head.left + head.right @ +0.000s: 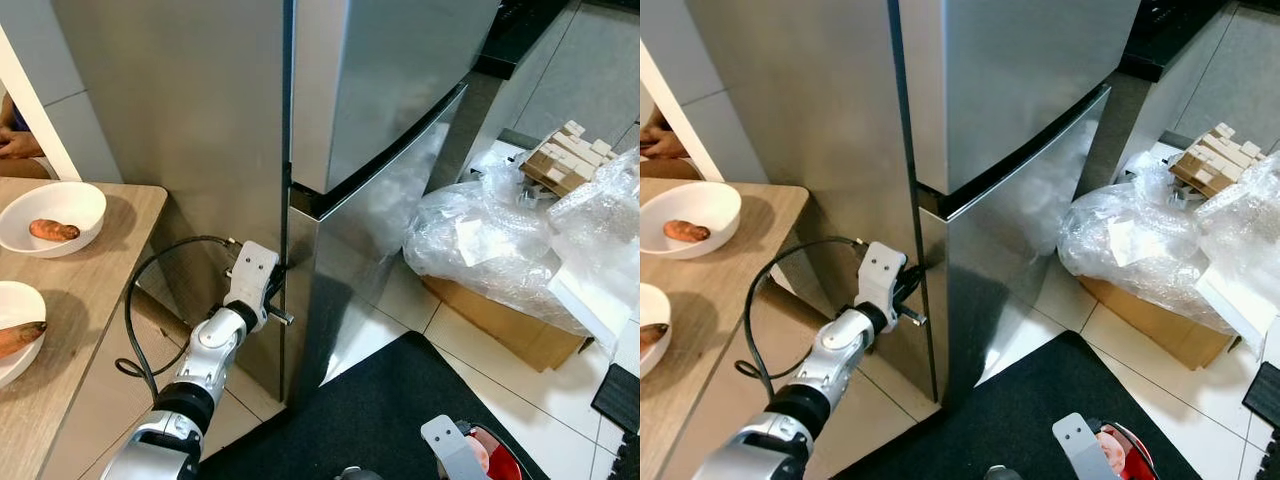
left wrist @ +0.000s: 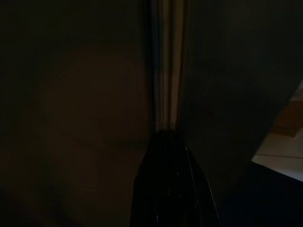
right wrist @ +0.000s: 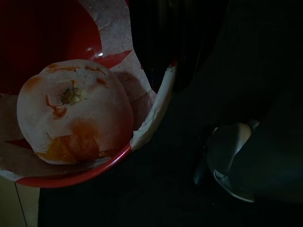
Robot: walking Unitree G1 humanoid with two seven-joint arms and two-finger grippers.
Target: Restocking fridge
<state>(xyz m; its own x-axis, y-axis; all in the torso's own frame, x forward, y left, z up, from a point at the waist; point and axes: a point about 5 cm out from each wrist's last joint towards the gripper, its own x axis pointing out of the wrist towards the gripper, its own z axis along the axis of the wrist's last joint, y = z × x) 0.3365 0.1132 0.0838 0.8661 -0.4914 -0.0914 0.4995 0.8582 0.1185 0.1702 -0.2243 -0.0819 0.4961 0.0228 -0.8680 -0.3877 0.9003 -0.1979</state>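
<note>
Shiny and tall, the silver fridge [image 1: 390, 110] takes up the middle and top of the picture, and both of its doors look shut. On the left side sits a wooden table [image 1: 75, 330] with two white bowls, and each bowl holds an orange-brown piece of food, like a sweet potato [image 1: 53, 230]. On the right, on the tiled floor, you see a cardboard box [image 1: 510, 325] heaped with clear plastic wrap [image 1: 500, 235]. A dark mat [image 1: 370, 420] lies at the bottom.

Your left gripper [image 1: 275, 292] is low in the middle of the picture, right at the left edge of the lower fridge door. Its black fingers [image 2: 173, 189] poke at the thin crack between the door and the fridge side. The fingers look nearly closed, though the wrist picture is very dark.

Your right gripper [image 3: 163, 45] is at the bottom edge of the picture. It is closed on the rim of a red bowl [image 3: 71, 177] lined with paper. Inside sits a round, pale fruit [image 3: 73, 111] with orange patches.

It looks like you are on the door-opening step. Next, you need to hook the door edge and pull it toward you. Keep the red bowl level while you pull, so the fruit does not roll out. Then the bowl can go on a shelf inside.
</note>
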